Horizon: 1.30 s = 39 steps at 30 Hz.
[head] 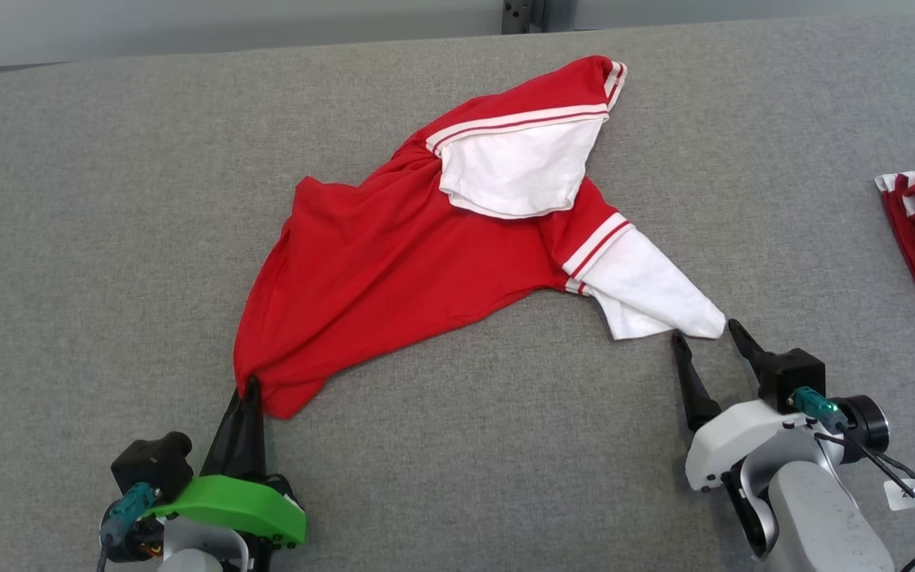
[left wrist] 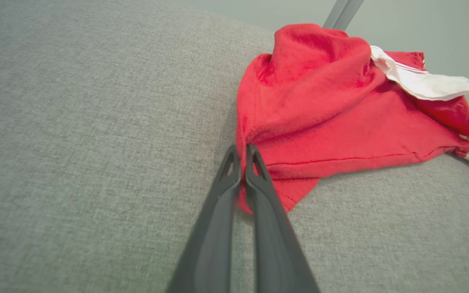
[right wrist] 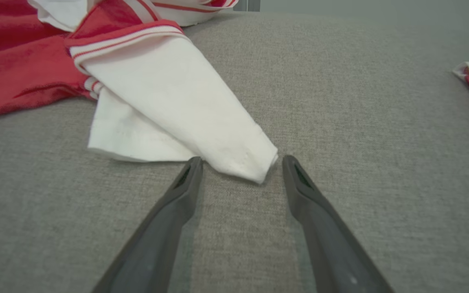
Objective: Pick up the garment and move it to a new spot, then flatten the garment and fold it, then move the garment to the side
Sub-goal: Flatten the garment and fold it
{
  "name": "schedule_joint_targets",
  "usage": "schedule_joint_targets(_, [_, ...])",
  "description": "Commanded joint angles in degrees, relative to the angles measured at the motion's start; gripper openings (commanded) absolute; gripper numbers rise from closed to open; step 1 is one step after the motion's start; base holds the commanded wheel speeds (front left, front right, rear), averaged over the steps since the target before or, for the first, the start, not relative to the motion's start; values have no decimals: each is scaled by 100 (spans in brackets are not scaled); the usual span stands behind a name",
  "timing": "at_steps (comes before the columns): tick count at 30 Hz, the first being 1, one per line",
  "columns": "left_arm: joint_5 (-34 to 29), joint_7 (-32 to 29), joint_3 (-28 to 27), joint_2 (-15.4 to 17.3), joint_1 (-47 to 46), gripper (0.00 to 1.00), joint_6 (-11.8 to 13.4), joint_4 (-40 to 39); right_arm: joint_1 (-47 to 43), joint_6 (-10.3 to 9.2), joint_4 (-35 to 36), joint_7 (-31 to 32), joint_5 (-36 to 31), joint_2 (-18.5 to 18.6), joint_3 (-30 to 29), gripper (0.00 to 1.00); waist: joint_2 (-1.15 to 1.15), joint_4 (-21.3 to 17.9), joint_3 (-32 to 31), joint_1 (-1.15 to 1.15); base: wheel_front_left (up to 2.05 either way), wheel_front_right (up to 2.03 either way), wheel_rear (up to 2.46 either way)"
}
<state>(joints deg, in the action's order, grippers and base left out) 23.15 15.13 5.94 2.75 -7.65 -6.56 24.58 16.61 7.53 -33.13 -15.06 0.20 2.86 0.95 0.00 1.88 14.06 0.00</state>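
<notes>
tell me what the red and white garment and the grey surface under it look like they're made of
The garment: soft matte knit, probably cotton jersey; it drapes in loose folds, with a stitched hem and slightly fuzzy face. The grey surface: woven upholstery-type fabric, matte and heathered; a fine flecked weave shows in the wrist views, and it looks padded.

Even, soft light; perhaps slight blur.
</notes>
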Motion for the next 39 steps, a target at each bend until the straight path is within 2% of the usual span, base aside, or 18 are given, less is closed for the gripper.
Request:
schedule_joint_targets(1, [36,-2,11,28,-81,0,16,-15,55,-9,-38,-14,-33,13,-37,100,0,28,67,0,0,0,0])
schedule_joint_targets(8, [26,-2,27,28,-168,0,15,-37,109,-9,-42,-12,-102,12,-121,100,0,63,162,0,0,0,0])
schedule_joint_targets(10, [27,-2,27,28,-171,0,13,-40,106,-9,-3,-11,-124,11,-108,90,0,65,174,0,0,0,0])
schedule_joint_targets(11, [21,-2,28,28,-169,0,12,-41,107,-9,25,-12,-150,12,-101,89,0,66,179,0,0,0,0])
schedule_joint_targets(12, [27,-2,29,28,-165,0,9,-41,105,-9,59,-12,-178,12,-92,92,0,67,184,0,0,0,0])
schedule_joint_targets(13, [27,-2,32,28,-165,0,7,-37,101,-9,99,-12,-213,11,-91,100,0,67,189,0,0,0,0])
schedule_joint_targets(20, [63,-2,39,28,-174,0,-10,-6,63,-9,206,-13,-369,13,-160,100,0,65,207,0,0,0,0])
schedule_joint_targets(21, [65,-2,43,28,-180,0,-10,-6,79,-9,219,-13,-413,12,-168,98,0,64,214,0,0,0,0])
schedule_joint_targets(22, [62,-2,47,28,-186,0,-10,-9,91,-9,232,-13,-454,12,-166,88,0,63,219,0,0,0,0])
schedule_joint_targets(23, [43,-2,50,28,-191,0,-10,-14,104,-9,249,-13,-471,12,-169,87,0,62,226,0,0,0,0])
schedule_joint_targets(27, [22,-2,70,28,-199,0,0,-24,87,-9,355,-13,-638,14,-124,98,0,59,233,0,0,0,0])
schedule_joint_targets(29, [28,-2,74,28,-193,0,-1,-16,51,-9,353,-13,-641,13,-127,87,0,55,227,0,0,0,0])
schedule_joint_targets(30, [32,-2,73,28,-191,0,-1,-13,42,-9,346,-14,-649,13,-126,73,0,53,225,0,0,0,0])
schedule_joint_targets(31, [32,-2,70,28,-189,0,-1,-10,33,-9,331,-14,-649,13,-128,45,0,50,224,0,0,0,0])
schedule_joint_targets(32, [23,-2,70,28,-191,0,-2,-7,34,-9,326,-13,-666,13,-123,30,0,48,224,0,0,0,0])
schedule_joint_targets(33, [14,-2,67,28,-194,0,-2,-8,35,-9,313,-13,-665,13,-115,0,0,44,220,0,0,0,0])
schedule_joint_targets(39, [-96,-2,-19,28,-206,0,36,-144,90,-9,332,-13,-173,13,-42,0,0,8,81,0,0,0,0])
